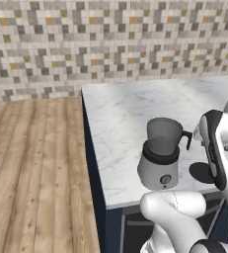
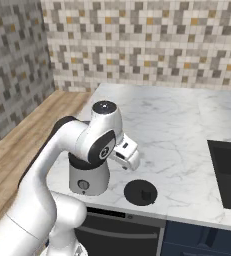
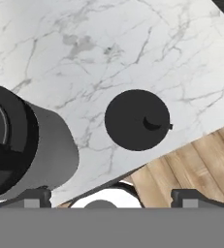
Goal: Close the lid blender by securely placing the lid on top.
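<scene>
The blender [image 1: 159,167] stands near the counter's front edge: silver-grey base, black collar, and an uncovered translucent grey jar [image 1: 164,133] with a black side handle. The lid [image 3: 136,119], a flat black disc with a small knob [image 3: 153,122], lies flat on the marble just right of the blender [image 2: 88,180]. The lid [image 2: 140,192] is close to the front edge, and the arm partly covers the lid [image 1: 202,172] in the left base view. My gripper [image 3: 113,198] hovers above the lid and beside the jar, open, its fingertips [image 3: 36,197] wide apart with nothing between them. The gripper [image 2: 129,159] is above the lid and to its left.
The white marble counter [image 2: 177,125] runs back to a mosaic tile wall [image 1: 110,44]. A black sink [image 2: 228,170] is set into it at the right. Wooden floor [image 1: 31,173] lies left of the counter's end and below its front edge.
</scene>
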